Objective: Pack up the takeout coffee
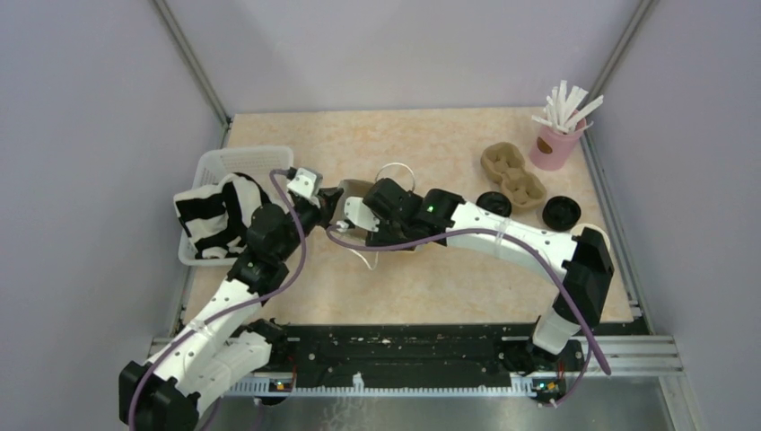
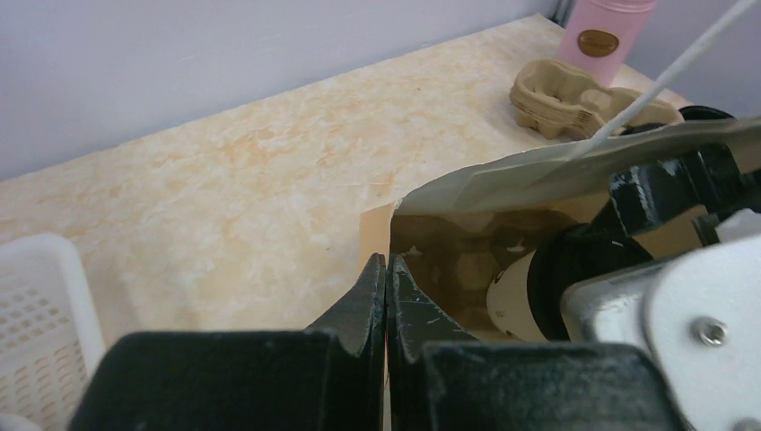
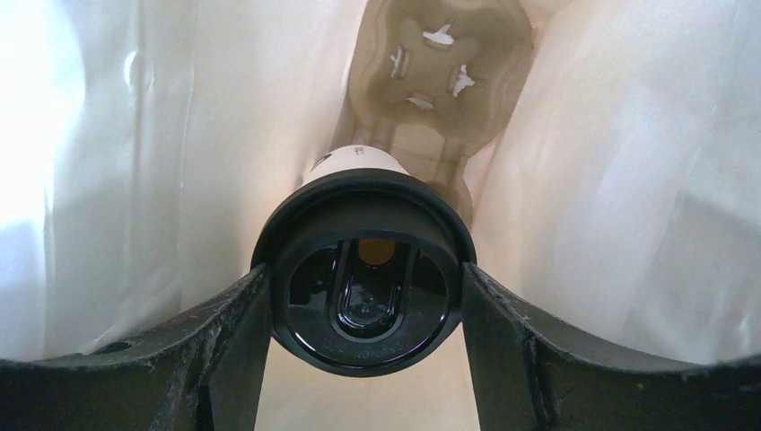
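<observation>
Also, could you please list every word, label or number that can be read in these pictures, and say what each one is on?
On the pink cup: a brown oval label, its lettering too blurred to read.
On the black lid of the coffee cup held in the right gripper: raised lettering near its edge, too small to read.
On the paper bag: no text visible.

Robot lab cell, lilac walls (image 1: 81,135), aluminium frame (image 1: 194,61)
</observation>
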Tool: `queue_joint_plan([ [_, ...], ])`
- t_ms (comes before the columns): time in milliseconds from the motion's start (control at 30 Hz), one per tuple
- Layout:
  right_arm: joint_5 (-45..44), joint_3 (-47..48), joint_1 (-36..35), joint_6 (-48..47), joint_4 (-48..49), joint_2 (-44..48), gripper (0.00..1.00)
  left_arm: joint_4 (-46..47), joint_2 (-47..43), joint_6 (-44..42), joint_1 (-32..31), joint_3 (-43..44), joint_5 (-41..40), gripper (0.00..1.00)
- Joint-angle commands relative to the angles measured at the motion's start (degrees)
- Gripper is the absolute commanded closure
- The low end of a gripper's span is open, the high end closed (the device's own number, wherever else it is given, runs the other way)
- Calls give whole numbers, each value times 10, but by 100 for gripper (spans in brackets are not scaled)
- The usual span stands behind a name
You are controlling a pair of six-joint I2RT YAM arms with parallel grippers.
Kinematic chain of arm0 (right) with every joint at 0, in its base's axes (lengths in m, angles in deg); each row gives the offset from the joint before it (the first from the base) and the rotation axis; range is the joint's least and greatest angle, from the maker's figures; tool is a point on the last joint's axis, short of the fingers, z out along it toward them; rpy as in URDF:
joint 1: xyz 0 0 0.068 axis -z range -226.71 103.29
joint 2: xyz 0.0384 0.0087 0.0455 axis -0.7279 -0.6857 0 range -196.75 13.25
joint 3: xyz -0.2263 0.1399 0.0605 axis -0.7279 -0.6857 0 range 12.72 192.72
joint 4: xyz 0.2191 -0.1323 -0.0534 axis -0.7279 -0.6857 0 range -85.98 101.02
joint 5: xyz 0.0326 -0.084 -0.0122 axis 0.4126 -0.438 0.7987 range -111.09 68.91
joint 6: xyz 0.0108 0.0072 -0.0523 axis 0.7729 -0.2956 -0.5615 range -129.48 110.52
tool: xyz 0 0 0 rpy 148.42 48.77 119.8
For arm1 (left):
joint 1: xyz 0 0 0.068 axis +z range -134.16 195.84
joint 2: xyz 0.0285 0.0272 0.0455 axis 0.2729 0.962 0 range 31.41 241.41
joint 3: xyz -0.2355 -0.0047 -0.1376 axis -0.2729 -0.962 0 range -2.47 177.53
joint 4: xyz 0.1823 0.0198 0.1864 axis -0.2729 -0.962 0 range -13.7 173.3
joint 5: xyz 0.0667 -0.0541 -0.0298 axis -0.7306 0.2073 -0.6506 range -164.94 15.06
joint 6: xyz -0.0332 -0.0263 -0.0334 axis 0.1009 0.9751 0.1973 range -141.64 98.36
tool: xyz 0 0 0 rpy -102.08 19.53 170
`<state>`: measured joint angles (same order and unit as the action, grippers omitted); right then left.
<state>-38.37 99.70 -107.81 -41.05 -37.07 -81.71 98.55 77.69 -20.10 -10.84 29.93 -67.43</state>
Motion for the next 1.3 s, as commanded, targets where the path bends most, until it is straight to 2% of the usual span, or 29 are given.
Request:
queue_joint_plan([
  [0,14,0,-7,38,69,15,70,-72,7,36,-2,56,-58,97],
  [267,18,11,-7,23,26,30,70,-138,-23,34,-2,52,17,88],
  [533,53,30,-9,42,22,22,70,-257,-4,63,-2,115,8,79],
  [633,45,39,-16,39,12,16,70,-272,14,66,-2,131,-4,79],
  [700,29,41,-24,31,7,13,70,-270,27,60,-2,141,-11,85],
  [833,2,65,-38,24,-12,-1,70,-248,47,14,-2,144,10,100],
  [967,-25,93,-46,29,-20,-15,71,-180,32,-9,-2,105,-12,100],
  [1133,-71,78,-51,30,11,-25,71,-2,9,-59,-2,20,-48,100],
  [1267,-105,52,-48,-9,60,-25,71,35,29,-63,-2,12,-56,100],
])
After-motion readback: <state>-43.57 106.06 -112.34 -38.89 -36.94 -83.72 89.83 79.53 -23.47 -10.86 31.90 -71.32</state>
